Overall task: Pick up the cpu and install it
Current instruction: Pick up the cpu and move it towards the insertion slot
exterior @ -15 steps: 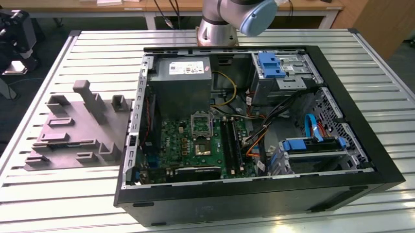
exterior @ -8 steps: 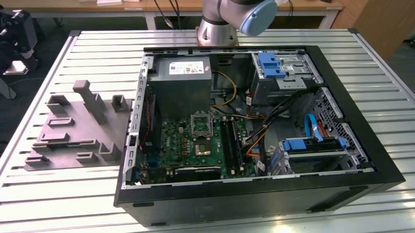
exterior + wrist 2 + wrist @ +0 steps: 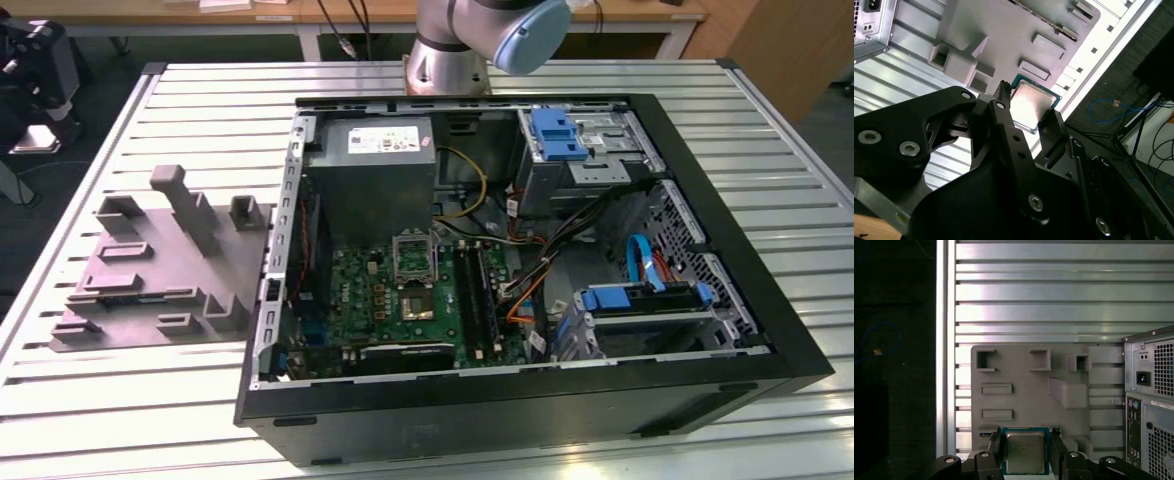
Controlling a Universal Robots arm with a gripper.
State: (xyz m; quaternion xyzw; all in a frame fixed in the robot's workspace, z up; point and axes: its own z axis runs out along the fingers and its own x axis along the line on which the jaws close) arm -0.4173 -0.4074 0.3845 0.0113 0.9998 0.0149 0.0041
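Black gripper [image 3: 1025, 446] clamped on the small square silver-topped cpu [image 3: 1025, 454].
Grey plastic fixture [image 3: 1024, 402] lies beneath, beside the open black computer case [image 3: 534, 405].

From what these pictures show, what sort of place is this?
Likely a robotics lab bench for computer assembly: an opened computer case lies on a slatted metal table, a grey fixture beside it, and the gripper holds the cpu.
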